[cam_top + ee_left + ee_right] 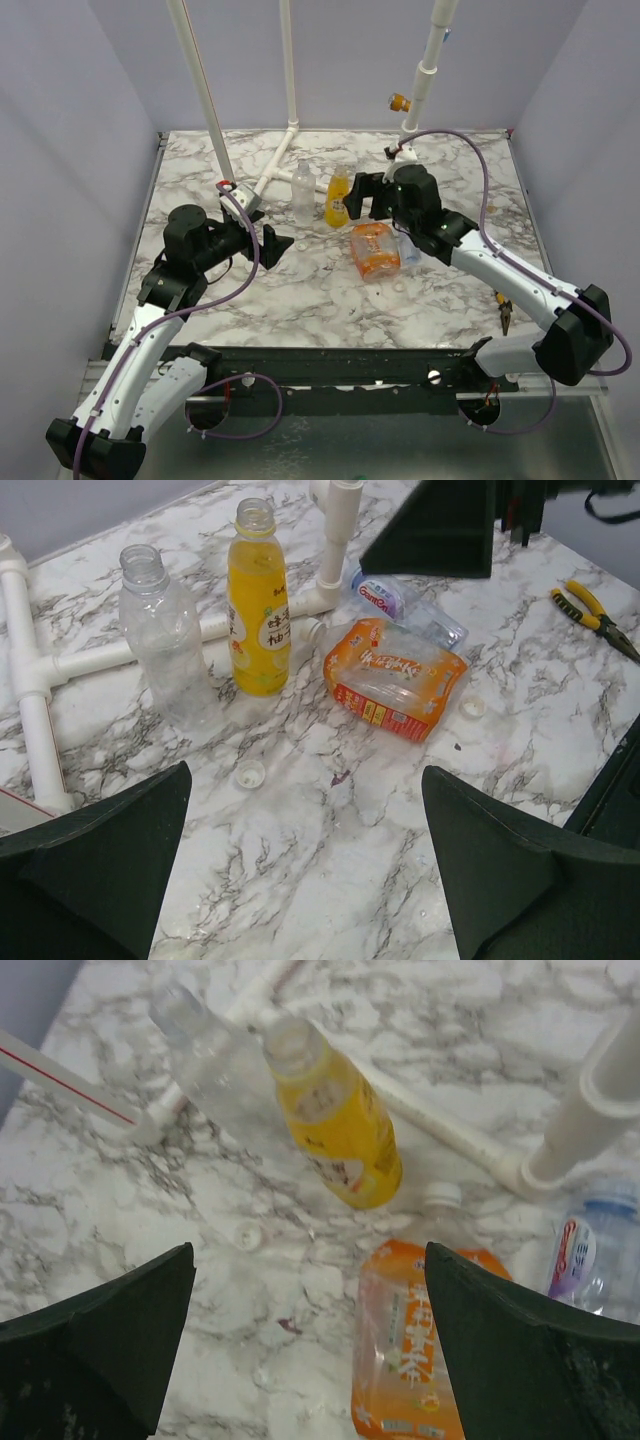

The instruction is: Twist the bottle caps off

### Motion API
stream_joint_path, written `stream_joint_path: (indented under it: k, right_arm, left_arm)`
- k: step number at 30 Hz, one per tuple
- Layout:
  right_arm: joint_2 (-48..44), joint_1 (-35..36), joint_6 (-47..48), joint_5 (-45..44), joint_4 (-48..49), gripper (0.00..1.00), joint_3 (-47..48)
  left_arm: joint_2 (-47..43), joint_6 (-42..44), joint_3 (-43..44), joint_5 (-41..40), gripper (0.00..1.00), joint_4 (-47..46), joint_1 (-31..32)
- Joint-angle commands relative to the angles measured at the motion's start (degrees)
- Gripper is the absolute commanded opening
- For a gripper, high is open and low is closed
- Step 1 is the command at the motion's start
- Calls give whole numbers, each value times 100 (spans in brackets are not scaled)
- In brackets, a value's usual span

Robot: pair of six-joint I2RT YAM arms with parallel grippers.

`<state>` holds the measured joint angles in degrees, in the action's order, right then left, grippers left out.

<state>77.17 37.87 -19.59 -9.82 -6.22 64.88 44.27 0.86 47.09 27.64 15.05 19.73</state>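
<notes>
A slender yellow-orange bottle [338, 198] [258, 605] [338, 1128] stands uncapped beside a small clear bottle [303, 190] [165, 630], also with a bare neck. The squat orange bottle [373, 250] [395, 675] [410, 1340] lies on its side with a whitish cap [441, 1196] on its neck. To the right of it lies the clear blue-labelled bottle [390, 598] [590, 1250]. Two loose caps rest on the marble, one [249, 774] [246, 1234] near the yellow bottle and one [472, 708] by the orange bottle. My right gripper [362, 195] [310, 1250] hangs open above the table beside the yellow bottle, holding nothing. My left gripper [280, 244] [305, 773] is open and empty, to the left of the bottles.
A white pipe frame [270, 170] [40, 670] lies and rises behind the bottles, carrying a yellow-orange knob [399, 101]. Yellow-handled pliers [503, 310] [595, 610] lie near the right front edge. Lilac walls enclose the table on three sides.
</notes>
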Motion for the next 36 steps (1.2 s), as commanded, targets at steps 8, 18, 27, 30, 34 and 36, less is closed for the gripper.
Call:
stream_joint_path:
  k: [8,18,27,30,34,36]
  right_arm:
    - [207,-277,-881,314,-1105,100,-1089]
    - [682,-425,-838,942,-666,100,-1352]
    - [584,-413,-1452,2264,75,100,-1768]
    - [224,-412,-1602,2559,123,100,-1911]
    - [-57,-418,-1410,2214,-306,100,-1833]
    - [79,-437,-1325,2143,-395,100,-1769]
  left_arm:
    - [-13,-288,177,266,99,58,-21]
    - [11,-560,18,527,99,158,-21]
    - [64,-791,-59,408,99,257,-24]
    - [78,-819,-53,396,99,253,-21]
    - [63,-791,-158,441,99,253,-21]
    - [113,-815,-253,534,99,258,-21]
